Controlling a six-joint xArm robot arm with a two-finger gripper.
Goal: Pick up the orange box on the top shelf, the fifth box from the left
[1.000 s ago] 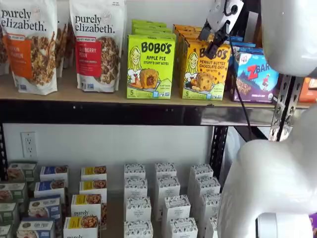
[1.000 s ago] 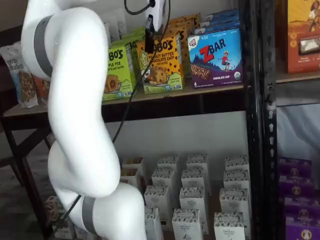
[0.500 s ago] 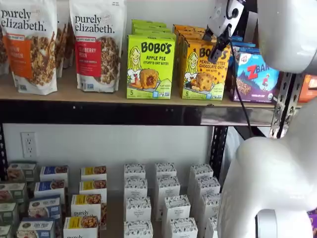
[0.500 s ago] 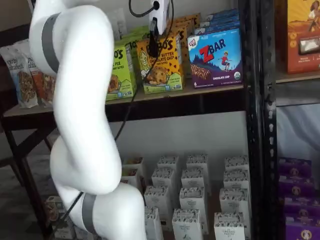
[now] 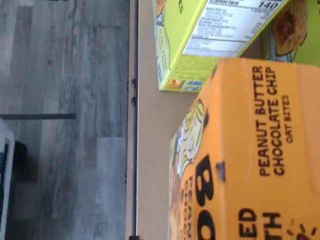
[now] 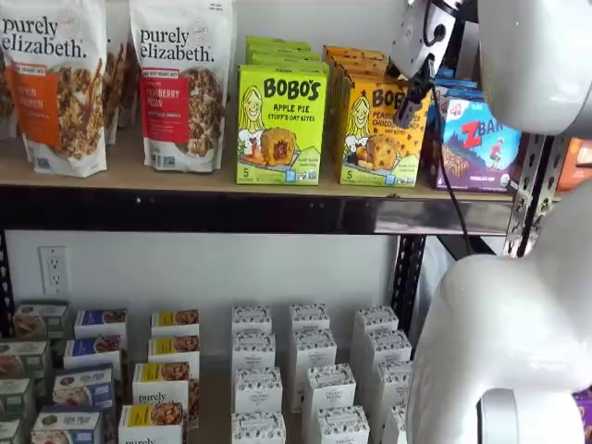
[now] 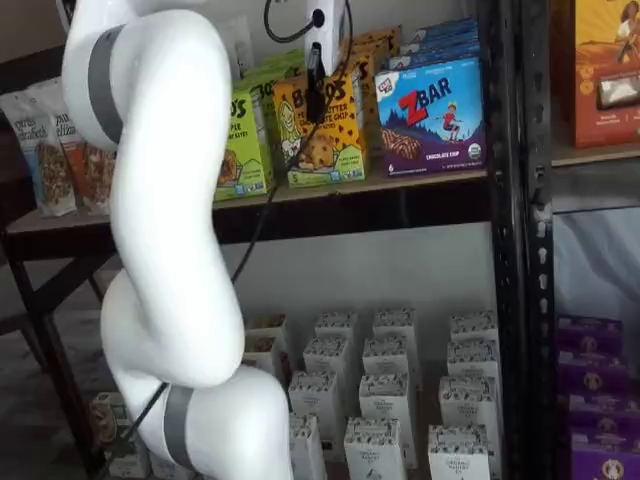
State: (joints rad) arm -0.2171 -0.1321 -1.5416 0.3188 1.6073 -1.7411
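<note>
The orange box (image 6: 373, 139) stands upright at the front of the top shelf (image 6: 185, 178), heading a row of like boxes; both shelf views show it (image 7: 325, 150). My gripper (image 6: 411, 94) hangs just in front of the box's upper right part, its white body above and its black fingers pointing down. It is open and holds nothing. From the other side the fingers (image 7: 315, 88) cross the box's top edge. The wrist view looks down on the orange box (image 5: 260, 165) and the shelf board (image 5: 150, 150); no fingers show there.
A lime-green Apple Pie box (image 6: 280, 125) stands left of the orange one and a blue ZBar box (image 6: 476, 139) right of it. Granola bags (image 6: 180, 83) fill the shelf's left end. A black upright post (image 7: 510, 240) rises on the right. Small white boxes (image 6: 310, 370) sit below.
The gripper has shifted right across the front of the orange box and lowered slightly. The arm's big white links have moved with it. No box has moved.
</note>
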